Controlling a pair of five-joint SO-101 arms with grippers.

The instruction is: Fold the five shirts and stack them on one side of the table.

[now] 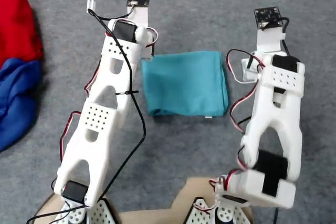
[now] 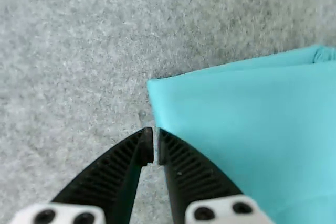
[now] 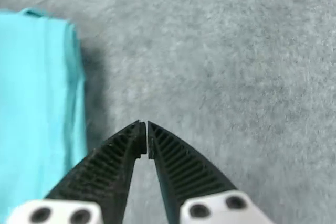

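Right now the folded teal shirt (image 1: pixel 186 82) is lying flat on the grey table (image 1: pixel 210 14) between the two arms, while a red shirt (image 1: pixel 16 24) and a blue shirt (image 1: pixel 16 98) are sitting bunched at the edge beyond the left arm. The left gripper (image 2: pixel 154 145) is hanging with fingers pressed together, empty, just beside the teal shirt's corner. The right gripper (image 3: pixel 143 140) is hovering likewise closed near the shirt's opposite side.
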